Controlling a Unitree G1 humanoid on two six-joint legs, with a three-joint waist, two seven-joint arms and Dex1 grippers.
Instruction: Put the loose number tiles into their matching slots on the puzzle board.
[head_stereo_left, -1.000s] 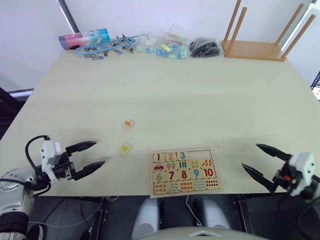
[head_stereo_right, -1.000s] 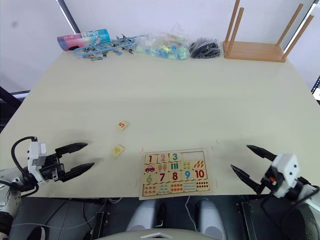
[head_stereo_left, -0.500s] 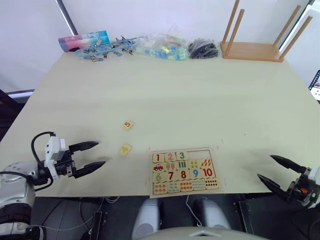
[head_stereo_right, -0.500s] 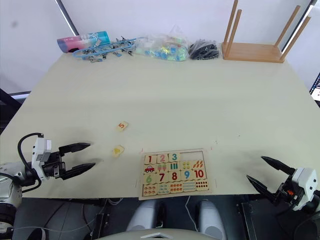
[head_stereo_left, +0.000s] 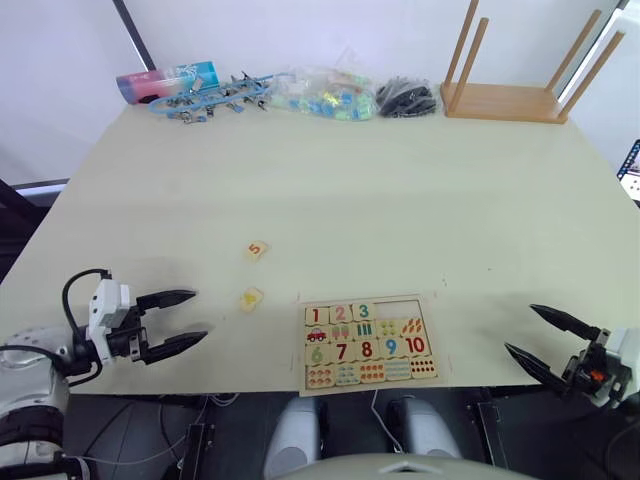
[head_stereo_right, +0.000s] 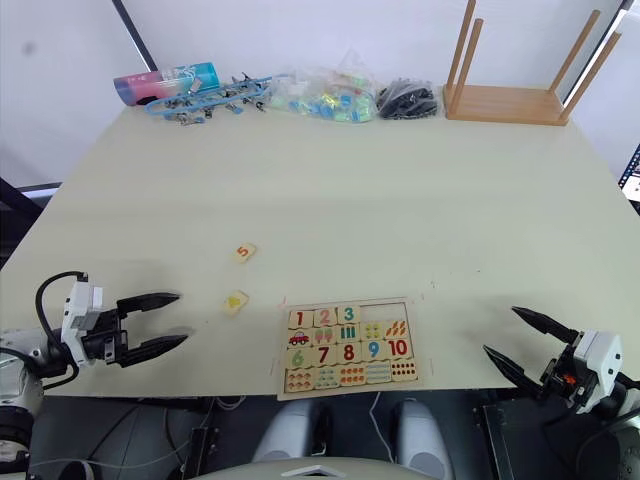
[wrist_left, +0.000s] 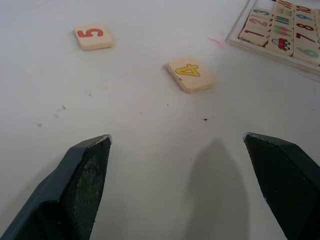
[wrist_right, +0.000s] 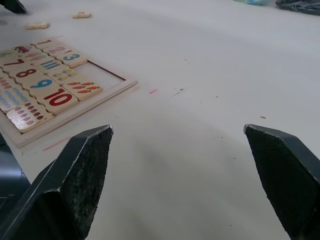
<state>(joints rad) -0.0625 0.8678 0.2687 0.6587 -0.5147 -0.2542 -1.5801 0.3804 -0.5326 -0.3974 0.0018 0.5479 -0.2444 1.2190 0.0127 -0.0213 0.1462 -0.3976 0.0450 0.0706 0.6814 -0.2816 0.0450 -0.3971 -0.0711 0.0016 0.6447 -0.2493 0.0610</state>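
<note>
My left gripper (wrist_left: 177, 187) hovers over the table (head_stereo_left: 330, 190) with its jaws spread wide and nothing between them. Just ahead of them lies the yellow 4 tile (wrist_left: 190, 74), slightly skewed, so I would turn the wrist to square up before closing (a corner grip will likely slip). Beyond that sits the 5 tile (wrist_left: 93, 37). The puzzle board (head_stereo_left: 369, 343) lies off to the right-finger side, its 1, 2 and 3 seated and two slots (head_stereo_left: 399, 308) bare. My right gripper (wrist_right: 182, 185), likewise released, waits off to the right of the board.
</note>
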